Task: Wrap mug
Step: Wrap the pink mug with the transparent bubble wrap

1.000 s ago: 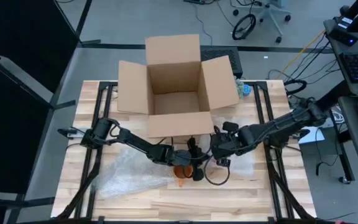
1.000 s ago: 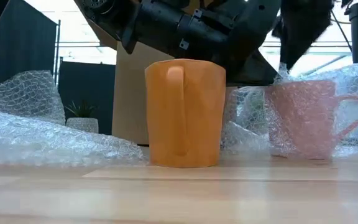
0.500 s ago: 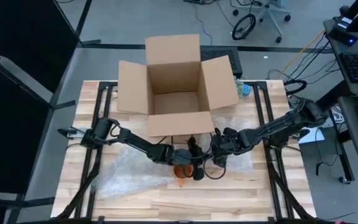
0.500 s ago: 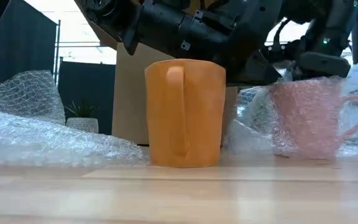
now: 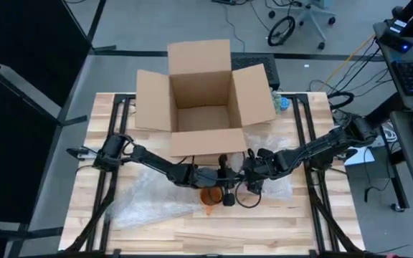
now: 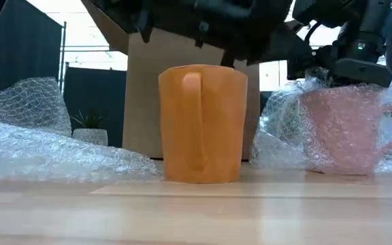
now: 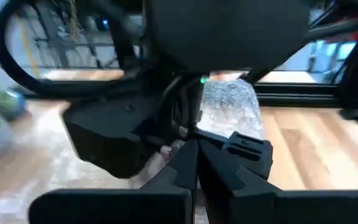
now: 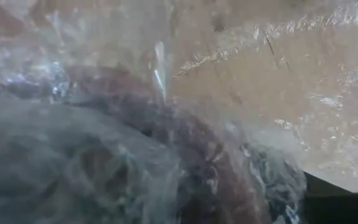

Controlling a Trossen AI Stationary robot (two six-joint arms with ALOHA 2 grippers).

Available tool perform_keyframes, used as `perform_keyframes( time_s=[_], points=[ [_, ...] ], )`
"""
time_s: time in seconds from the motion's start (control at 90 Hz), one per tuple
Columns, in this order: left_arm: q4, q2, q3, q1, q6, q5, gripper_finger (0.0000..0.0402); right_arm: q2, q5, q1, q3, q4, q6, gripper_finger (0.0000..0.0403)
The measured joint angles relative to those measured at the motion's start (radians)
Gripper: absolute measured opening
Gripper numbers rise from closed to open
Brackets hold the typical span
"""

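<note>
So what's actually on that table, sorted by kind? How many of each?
Mugs: 2, orange mug and pink mug
Cardboard boxes: 1
Bubble wrap sheets: 2
Robot arms: 2
Total: 7

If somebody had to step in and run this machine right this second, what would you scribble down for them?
Left gripper: low over the upright, bare orange ceramic mug; its jaws are shut.
Right gripper: down at the pink mug, which is partly covered in clear bubble wrap; jaws hidden.
A loose sheet of bubble wrap lies on the wooden table left of the mugs. The open cardboard box behind looks empty.
Done: pink mug partly wrapped.
Left: finish that wrap; the orange mug is untouched by wrap.
</note>
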Motion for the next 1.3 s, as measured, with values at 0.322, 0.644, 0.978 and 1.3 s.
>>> perform_keyframes(
  time_s=[0.322, 0.644, 0.978, 1.3],
  points=[
    [0.030, 0.130, 0.117, 0.036, 0.031, 0.069, 0.0000, 0.001, -0.021, 0.000, 0.000, 0.002, -0.013, 0.0171],
    [-0.080, 0.183, 0.185, 0.037, -0.001, 0.055, 0.0000, 0.001, -0.062, 0.000, 0.000, -0.031, -0.012, 0.0171],
    [-0.047, 0.178, 0.184, 0.026, -0.017, 0.013, 0.0000, 0.004, -0.096, 0.000, 0.077, -0.185, 0.017, 0.0171],
    [-0.063, 0.152, 0.180, 0.014, 0.008, -0.019, 0.0000, 0.002, -0.102, 0.001, 0.085, -0.206, 0.020, 0.0171]
  ],
)
